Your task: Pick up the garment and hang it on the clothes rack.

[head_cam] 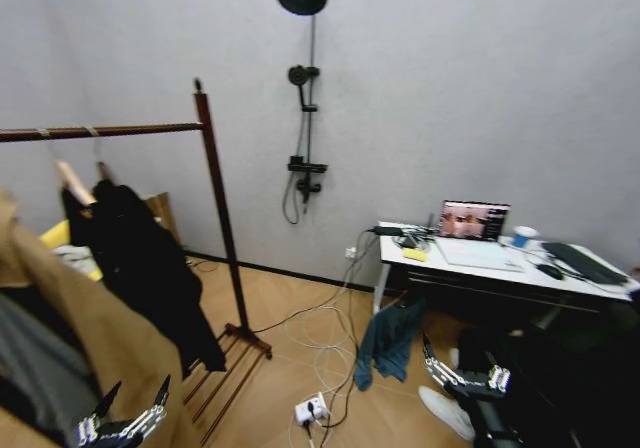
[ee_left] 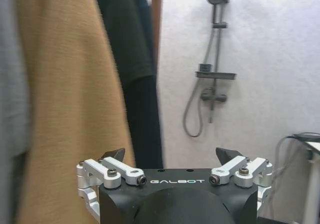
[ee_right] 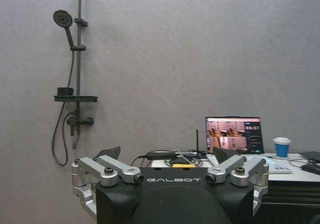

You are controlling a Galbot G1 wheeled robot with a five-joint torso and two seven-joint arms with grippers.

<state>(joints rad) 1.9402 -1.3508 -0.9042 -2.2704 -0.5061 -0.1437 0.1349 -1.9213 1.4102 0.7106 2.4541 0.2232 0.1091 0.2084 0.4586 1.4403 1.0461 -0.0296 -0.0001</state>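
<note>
The left gripper, fingers spread and empty, hangs low beside a tan coat. The black soft garment hangs on the tall red-brown wooden clothes rack. The right gripper, also spread and empty, sits low before the white worktop.

Matte black cloth garment, glossy dark wooden clothes rack, seemingly woolly tan coat

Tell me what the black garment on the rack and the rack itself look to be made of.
The garment looks like soft matte black cloth: it drapes in loose folds with no shine. The exact fabric can't be told. The clothes rack looks like dark red-brown wood with a smooth finish, judging by its turned post, knob top and slatted foot rails.
</note>
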